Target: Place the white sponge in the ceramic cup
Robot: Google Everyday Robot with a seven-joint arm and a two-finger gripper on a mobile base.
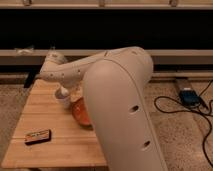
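The ceramic cup (62,100) stands on the wooden table (55,150), just left of the orange bowl. My white arm (120,100) fills the middle of the camera view and bends down over the cup. My gripper (63,90) is at the arm's underside, directly above the cup and mostly hidden by the arm. A small off-white shape sits at the cup's mouth; I cannot tell whether it is the white sponge or part of the gripper.
The orange bowl (79,113) is half hidden by the arm. A dark flat box (38,136) lies at the table's front left. A blue device (189,96) and black cables lie on the floor at the right. A dark shelf runs along the back.
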